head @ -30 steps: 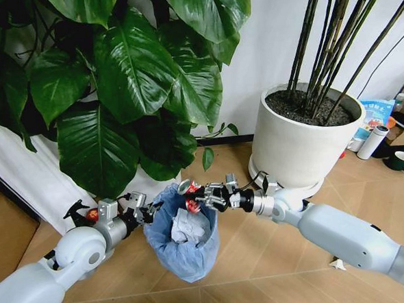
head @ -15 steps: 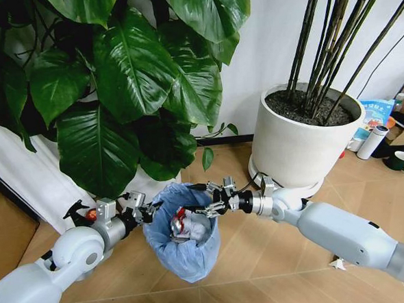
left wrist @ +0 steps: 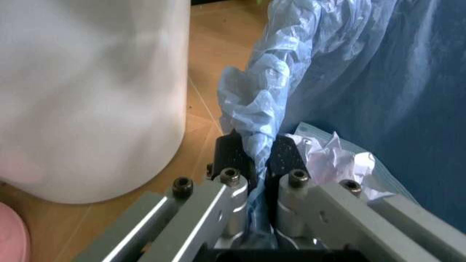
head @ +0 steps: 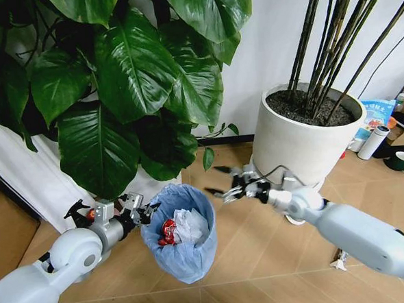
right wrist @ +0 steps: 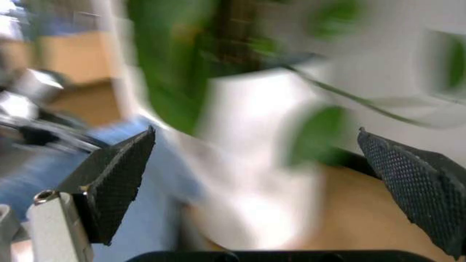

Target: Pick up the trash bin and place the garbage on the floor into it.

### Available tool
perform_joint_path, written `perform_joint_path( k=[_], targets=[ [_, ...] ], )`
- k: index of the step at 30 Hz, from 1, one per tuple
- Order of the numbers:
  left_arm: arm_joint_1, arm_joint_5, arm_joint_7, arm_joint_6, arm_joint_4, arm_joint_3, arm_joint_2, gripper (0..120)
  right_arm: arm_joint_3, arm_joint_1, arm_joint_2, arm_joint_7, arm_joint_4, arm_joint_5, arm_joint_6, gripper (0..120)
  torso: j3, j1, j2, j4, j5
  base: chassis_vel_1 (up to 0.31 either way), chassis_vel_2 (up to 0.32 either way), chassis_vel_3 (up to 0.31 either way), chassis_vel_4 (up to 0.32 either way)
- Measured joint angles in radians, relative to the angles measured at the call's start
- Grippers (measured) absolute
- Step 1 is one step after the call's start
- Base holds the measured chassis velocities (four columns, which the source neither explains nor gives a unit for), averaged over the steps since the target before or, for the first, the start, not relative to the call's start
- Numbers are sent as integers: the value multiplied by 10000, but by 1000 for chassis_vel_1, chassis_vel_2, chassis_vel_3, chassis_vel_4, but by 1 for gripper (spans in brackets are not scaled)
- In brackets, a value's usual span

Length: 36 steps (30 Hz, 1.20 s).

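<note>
The right tool (head: pixel 219 180), jaws spread wide and empty, has drawn back from over the trash bin (head: pixel 181 230) toward the white plant pot (head: pixel 303 137); a crushed red can (head: pixel 168 232) now lies inside among crumpled paper (head: pixel 190 226). The left tool (head: pixel 145 211) stays clamped on the bin's blue-bagged rim (left wrist: pixel 256 109), a grip the left wrist view shows close up. The bin is held off the floor (head: pixel 256 258). No lettering is legible.
</note>
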Motion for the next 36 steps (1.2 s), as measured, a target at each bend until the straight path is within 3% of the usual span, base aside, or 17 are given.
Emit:
perform_joint_path(
  k=[2,4,6,7,10,11,14,17,19,22,26,36],
  targets=[
    [-1,-6,-13,3,-2,-23,-11,0,360,-412,-141,203,34,-84,14,100,0,-1,0,-1,7,0,0,0,0],
    [-6,-54,-41,15,-27,-98,-17,0,1700,-1840,-560,808,165,-332,21,100,0,-1,0,-4,6,0,0,0,0],
    [-6,-54,-41,15,-27,-98,-17,0,1700,-1840,-560,808,165,-332,21,100,0,-1,0,-4,6,0,0,0,0],
    [20,-55,-44,18,-35,-134,-1,0,2772,-2881,-741,1214,286,-575,20,100,0,-1,0,-6,3,0,0,0,0],
    [128,-23,-49,18,-89,-252,2,0,4438,-4578,-728,1718,434,-1042,-78,100,0,-1,0,0,-1,0,0,0,0],
    [128,-23,-49,18,-89,-252,2,0,4438,-4578,-728,1718,434,-1042,-78,100,0,-1,0,0,-1,0,0,0,0],
    [227,-4,-92,18,-152,-401,-4,0,5910,-6104,-44,2192,418,-1552,-119,100,0,-1,0,0,14,0,0,0,0],
    [262,-7,-105,18,-202,-447,54,0,6570,-6719,396,2605,419,-2022,-133,100,-1,-1,1,1,0,0,0,0,0],
    [282,-19,-123,18,-237,-475,107,0,7226,-7370,998,3170,397,-2561,-178,100,0,-1,0,2,10,0,0,0,0],
    [282,-24,-138,17,-253,-489,115,0,7444,-7571,1213,3337,315,-2759,-186,100,-1,-1,1,2,9,0,0,0,0],
    [282,-59,-201,17,-302,-489,125,0,8167,-8155,2076,4100,-250,-3138,-343,100,0,-1,1,2,6,0,0,0,0],
    [287,-88,-229,17,-298,-494,133,0,8281,-8162,2507,4384,-1320,-2973,-669,100,1,0,0,0,3,0,0,0,0]
  ],
)
